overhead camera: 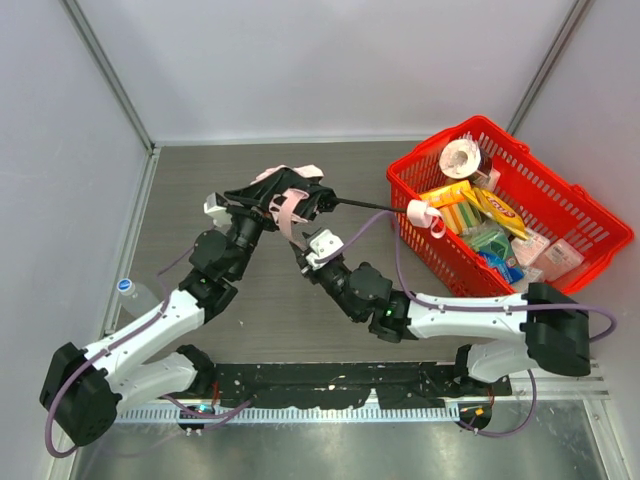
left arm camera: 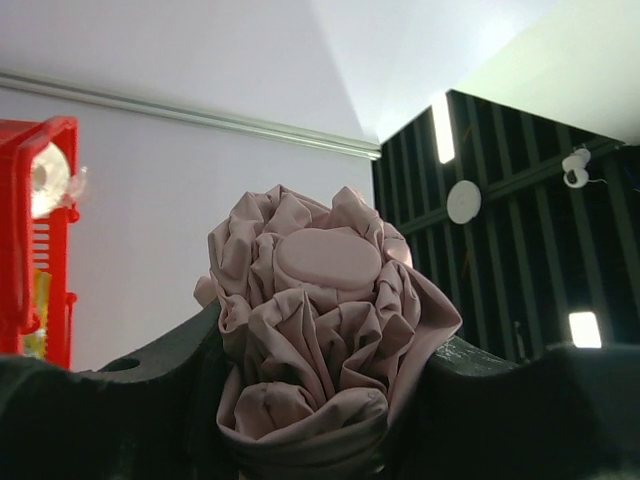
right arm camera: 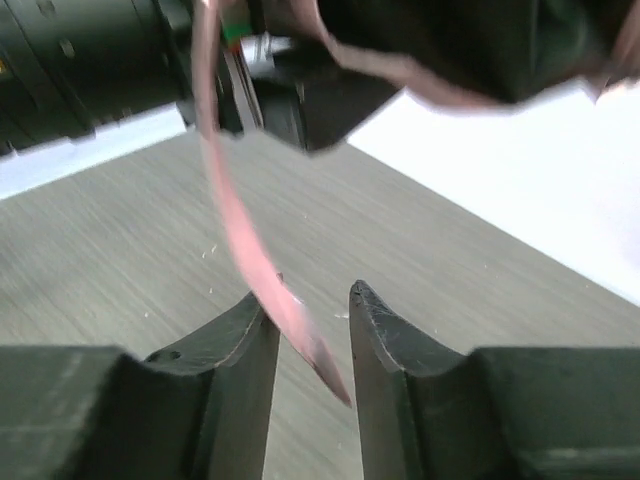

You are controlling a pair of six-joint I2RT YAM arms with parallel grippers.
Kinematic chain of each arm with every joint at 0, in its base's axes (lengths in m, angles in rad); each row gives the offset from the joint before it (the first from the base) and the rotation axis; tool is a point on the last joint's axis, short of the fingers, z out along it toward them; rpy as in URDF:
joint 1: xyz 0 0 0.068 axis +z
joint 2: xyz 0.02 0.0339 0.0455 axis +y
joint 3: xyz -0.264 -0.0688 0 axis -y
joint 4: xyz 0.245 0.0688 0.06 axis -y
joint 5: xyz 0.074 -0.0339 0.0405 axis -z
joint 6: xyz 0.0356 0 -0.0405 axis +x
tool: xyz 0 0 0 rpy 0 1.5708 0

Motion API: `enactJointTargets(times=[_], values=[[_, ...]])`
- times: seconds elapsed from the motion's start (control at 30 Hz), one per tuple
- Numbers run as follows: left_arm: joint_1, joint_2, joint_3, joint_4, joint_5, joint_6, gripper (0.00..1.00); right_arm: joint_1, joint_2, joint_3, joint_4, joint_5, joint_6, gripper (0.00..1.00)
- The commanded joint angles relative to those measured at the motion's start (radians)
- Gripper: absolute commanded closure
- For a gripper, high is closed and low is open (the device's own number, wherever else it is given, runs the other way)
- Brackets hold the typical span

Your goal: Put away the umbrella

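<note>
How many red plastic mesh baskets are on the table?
1. The red plastic mesh basket stands at the far right of the grey table; no second one shows.

Overhead light: I see bright, even, diffuse light; only soft shadows fall on the table (overhead camera: 190,190).
Left wrist glare: ceiling lamps (left arm camera: 441,128) burn white against a dark ceiling; the umbrella (left arm camera: 320,330) fabric looks sharp to me.
Right wrist blur: the pink strap (right arm camera: 238,225) smears close to my lens; dark shapes above it are out of focus.
</note>
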Motion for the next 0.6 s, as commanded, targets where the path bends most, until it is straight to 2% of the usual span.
enactJointTargets(times=[0.0, 0.1, 0.2, 0.27, 0.4, 0.43, 0.47, 0.57], values=[[-0.007, -0.017, 0.056, 0.212, 0.049, -0.096, 1.0, 0.004, -0.105, 0.017, -0.234, -0.01, 0.132, 0.57], [-0.004, 0.023, 0.067, 0.287, 0.051, -0.063, 1.0, 0.03, -0.226, -0.027, -0.406, -0.049, 0.25, 0.5], [0.021, 0.062, 0.087, 0.344, 0.081, -0.002, 1.0, 0.034, -0.373, -0.122, -0.517, -0.093, 0.391, 0.48], [0.035, 0.089, 0.102, 0.393, 0.098, 0.041, 1.0, 0.033, -0.448, -0.159, -0.621, -0.088, 0.525, 0.42], [0.059, 0.125, 0.142, 0.456, 0.165, 0.127, 1.0, 0.028, -0.483, -0.158, -0.912, -0.033, 0.927, 0.26], [0.061, 0.133, 0.148, 0.461, 0.179, 0.143, 1.0, 0.007, -0.483, -0.159, -0.926, -0.069, 0.995, 0.23], [0.064, 0.138, 0.147, 0.468, 0.184, 0.15, 1.0, -0.021, -0.474, -0.156, -0.946, -0.171, 1.121, 0.22], [0.061, 0.155, 0.133, 0.511, 0.207, 0.155, 1.0, -0.184, -0.467, -0.178, -0.908, -0.399, 1.342, 0.21]])
